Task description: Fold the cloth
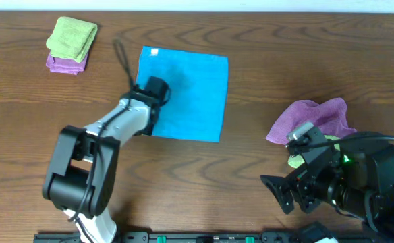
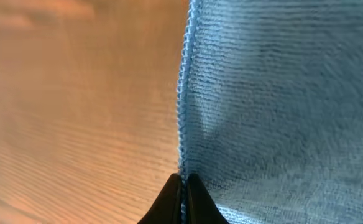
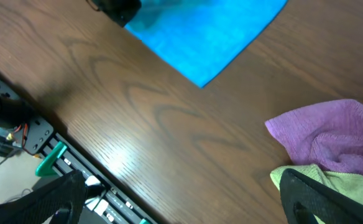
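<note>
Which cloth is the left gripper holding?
The blue cloth, spread flat mid-table: the left gripper is shut on its left edge. The folded green-and-purple stack and the crumpled purple cloth lie apart, untouched.

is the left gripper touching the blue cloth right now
Touching. The left wrist view shows the left gripper shut on the stitched edge of the cloth, with the hem pinched between its closed fingertips.

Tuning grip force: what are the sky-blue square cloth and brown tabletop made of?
Sky-blue square cloth: looks like microfibre or terry, matte; left wrist view shows fine ribbed pile and a stitched edge. Brown tabletop: wood or wood-grain laminate, cannot tell which; smooth, slight sheen, grain lines and glare in the right wrist view.
</note>
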You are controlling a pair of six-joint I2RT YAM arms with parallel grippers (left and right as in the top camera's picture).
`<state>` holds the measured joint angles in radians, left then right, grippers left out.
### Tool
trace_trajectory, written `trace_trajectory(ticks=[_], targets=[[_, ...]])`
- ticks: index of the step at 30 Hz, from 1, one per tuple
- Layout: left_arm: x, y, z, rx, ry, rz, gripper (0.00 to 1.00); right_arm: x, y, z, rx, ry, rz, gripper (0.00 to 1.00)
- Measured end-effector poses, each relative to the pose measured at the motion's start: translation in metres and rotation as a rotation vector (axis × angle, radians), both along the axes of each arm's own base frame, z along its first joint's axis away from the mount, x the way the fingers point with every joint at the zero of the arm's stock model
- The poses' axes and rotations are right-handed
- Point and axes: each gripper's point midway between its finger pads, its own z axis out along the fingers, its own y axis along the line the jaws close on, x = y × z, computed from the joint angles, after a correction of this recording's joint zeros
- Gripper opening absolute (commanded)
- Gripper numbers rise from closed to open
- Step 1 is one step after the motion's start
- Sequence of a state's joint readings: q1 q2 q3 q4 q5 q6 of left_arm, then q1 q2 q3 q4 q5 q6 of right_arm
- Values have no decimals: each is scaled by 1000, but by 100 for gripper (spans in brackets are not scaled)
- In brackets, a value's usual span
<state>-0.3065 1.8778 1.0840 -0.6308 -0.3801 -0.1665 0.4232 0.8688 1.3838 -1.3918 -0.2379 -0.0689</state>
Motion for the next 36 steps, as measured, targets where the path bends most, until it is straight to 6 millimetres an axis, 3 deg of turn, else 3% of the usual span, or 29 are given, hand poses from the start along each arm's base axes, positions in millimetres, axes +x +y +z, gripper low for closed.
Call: trace_trajectory(ticks=[2,3,7,12,15,18,20,22,26,31,34,36], targets=[[-2,1,-3,-50,13,37,11,4,2,1,7,-15,0,99],[-4,1,-5,-69,23,47,32,7,3,0,9,-19,0,99],[-5,-1,-2,-110,28,68,73,27,12,-24,10,2,-11,99],[-5,-12,-1,-177,41,78,73,50,25,-82,-17,141,-30,99],[-7,-15,-1,-198,49,80,72,57,37,-116,-4,220,-17,95],[-8,-18,-2,-217,57,81,62,63,48,-154,13,320,-22,93],[-10,-21,-3,-228,68,76,47,65,53,-177,18,387,-36,93],[-14,-21,-3,-233,82,83,41,65,56,-196,15,449,-50,92],[-24,-18,-4,-221,123,84,46,66,59,-215,6,524,-68,92],[-36,-13,2,-209,167,96,57,69,62,-219,16,531,-69,93],[-28,-13,28,-242,80,96,63,72,63,-218,24,521,-69,91],[-22,-14,49,-282,14,94,64,74,64,-217,29,513,-69,84]])
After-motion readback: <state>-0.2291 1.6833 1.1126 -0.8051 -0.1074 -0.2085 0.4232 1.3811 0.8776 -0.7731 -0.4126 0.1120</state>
